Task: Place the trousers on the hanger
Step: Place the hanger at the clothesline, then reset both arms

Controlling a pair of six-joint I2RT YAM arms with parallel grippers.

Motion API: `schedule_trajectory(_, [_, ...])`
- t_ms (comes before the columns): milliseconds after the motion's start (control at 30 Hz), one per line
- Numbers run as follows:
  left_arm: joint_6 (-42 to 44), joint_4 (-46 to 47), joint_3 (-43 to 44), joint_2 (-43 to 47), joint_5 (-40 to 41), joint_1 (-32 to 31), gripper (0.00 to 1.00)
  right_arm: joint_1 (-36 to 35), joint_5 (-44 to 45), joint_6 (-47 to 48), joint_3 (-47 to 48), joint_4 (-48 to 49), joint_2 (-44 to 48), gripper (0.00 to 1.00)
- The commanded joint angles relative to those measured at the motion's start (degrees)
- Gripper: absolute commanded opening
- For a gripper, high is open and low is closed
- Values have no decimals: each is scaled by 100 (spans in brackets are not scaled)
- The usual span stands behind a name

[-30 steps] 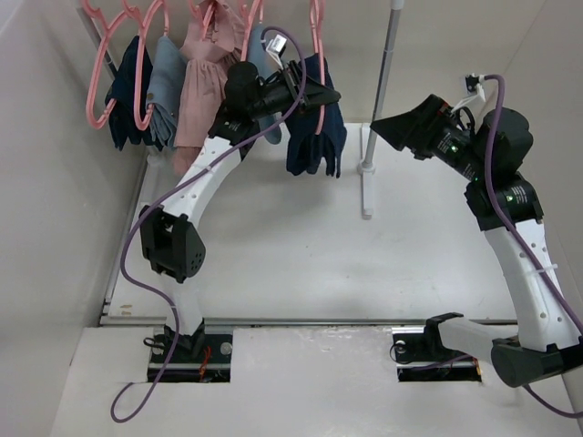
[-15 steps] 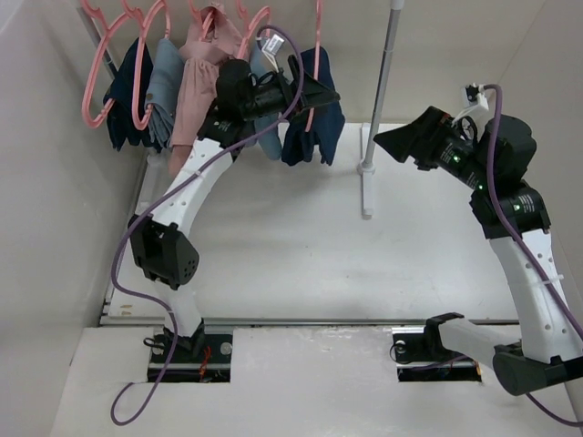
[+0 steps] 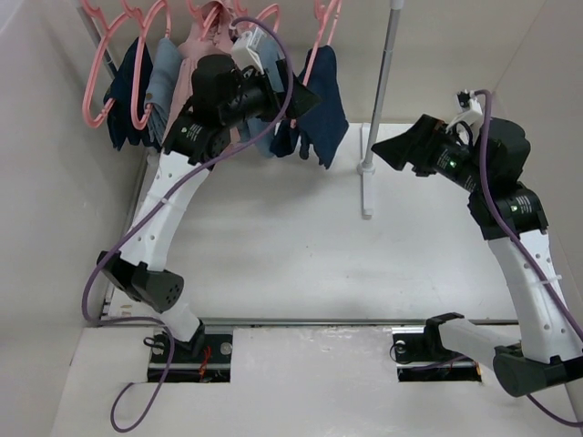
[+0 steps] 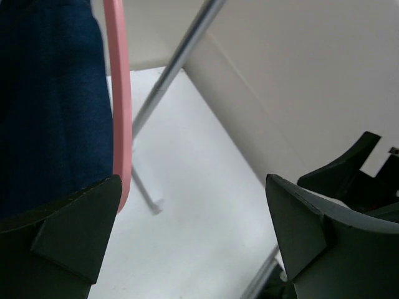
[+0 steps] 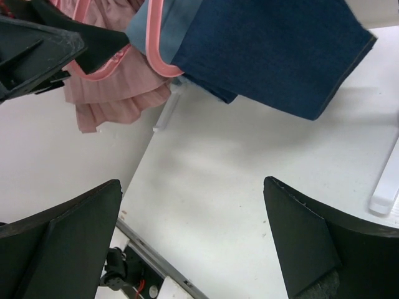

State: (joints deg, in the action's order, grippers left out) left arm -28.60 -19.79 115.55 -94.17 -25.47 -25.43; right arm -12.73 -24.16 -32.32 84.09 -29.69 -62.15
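Pincers both spread wide, nothing gripped; trousers draped on the hanger.

We note the left pincer (image 4: 193, 184) with its jaws fully apart and only bare table (image 4: 187, 205) in the gap. The hanger (image 4: 118, 93), a thin, smooth pink plastic bar, runs down to the tip of one finger; we cannot tell if it touches. The trousers (image 4: 50, 93), dark navy denim with a fine weave, hang over that hanger just outside the same finger. A slim metal pole (image 4: 177, 62) stands beyond the gap. The right pincer (image 5: 192, 184) is as wide open and holds nothing. It sits well apart from the clothes, with the trousers' folded hem ahead of its fingers. A pleated pink dress (image 5: 118, 93) and a lighter denim piece (image 5: 168, 18) hang ahead to one side.
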Motion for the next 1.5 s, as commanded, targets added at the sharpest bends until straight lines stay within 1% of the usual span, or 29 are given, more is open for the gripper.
schedule_trajectory(0, [908,-428,179,346,998,-146,99,-19,-133,155,-42,78,19,100])
schedule_trajectory(33, [1013,-507,179,347,1140,-146,99,-71,-133,155,-42,25,19,100])
schedule_trajectory(100, [1417,-560,39,565,1517,-347,99,-72,-133,208,-42,-27,19,100])
schedule_trajectory(133, [1566,-561,-14,645,2041,-409,99,-72,-63,208,-42,-28,19,100])
schedule_trajectory(200, [2013,-561,-242,916,2580,-585,99,-72,-10,278,-95,-194,19,100])
schedule_trajectory(233, [2147,-561,-339,1040,3139,-586,99,-72,-10,365,-95,-247,-33,100])
schedule_trajectory(300, [2367,-483,-724,1321,3644,-656,99,-72,69,489,-226,-343,-86,100])
schedule_trajectory(367, [2569,-377,-1085,1926,4257,-656,99,33,322,612,-367,-406,-87,100])
schedule_trajectory(400, [2631,-185,-1618,2198,4435,-656,99,34,464,682,-568,-458,-87,100])
schedule_trajectory(433, [2701,-35,-1971,2828,4594,-708,99,95,648,683,-674,-458,-35,100])
schedule_trajectory(467, [2945,167,-2401,3208,4935,-709,99,95,1041,683,-788,-458,44,100])
schedule_trajectory(500, [3096,630,-2858,3595,5095,-709,99,182,1245,683,-1024,-458,45,100])
schedule_trajectory(533, [3271,861,-3741,3982,5244,-709,99,270,1421,683,-1148,-458,193,100])
schedule_trajectory(567, [3438,1054,-4124,4708,5411,-709,99,332,1580,683,-1263,-406,255,100])
schedule_trajectory(600, [3614,1178,-4650,5028,5769,-709,99,437,1816,683,-1490,-310,360,100])
schedule_trajectory(633, [3616,1179,-4821,5284,5964,-709,99,438,1897,683,-1588,-309,361,100])
schedule_trajectory(667, [3616,1084,-4953,5669,5966,-517,99,525,1967,735,-1667,-205,466,100])
schedule_trajectory(700, [3616,1013,-5076,5812,6062,-46,99,526,2029,735,-1747,-151,467,100])
schedule_trajectory(767, [3477,776,-5322,6128,6282,291,99,657,2082,735,-1862,-46,528,100])
schedule_trajectory(800, [3475,697,-5393,6226,6335,580,99,658,2082,735,-1862,24,528,100])
schedule_trajectory(867, [3239,443,-5612,6437,6336,898,99,710,2187,735,-1914,25,528,100])
schedule_trajectory(900, [2986,345,-5709,6629,6396,1065,99,711,2188,735,-1914,86,528,100])
schedule_trajectory(933, [2844,257,-5814,6709,6475,1371,99,711,2266,735,-1914,139,528,100])
schedule_trajectory(1033, [2326,-51,-6289,6903,6538,1890,99,711,2425,604,-1967,279,528,100])
schedule_trajectory(1133, [2218,150,-6641,6974,6809,2129,99,763,2425,604,-1967,420,581,100])
schedule_trajectory(1300, [1631,90,-6922,6772,6810,2340,99,763,2601,533,-2081,526,687,100])
schedule_trajectory(1333, [1421,89,-7097,6772,6810,2341,99,763,2670,533,-2081,526,739,100])
schedule_trajectory(1467, [1103,343,-7580,6851,6942,2455,99,763,2671,533,-2256,710,862,100])
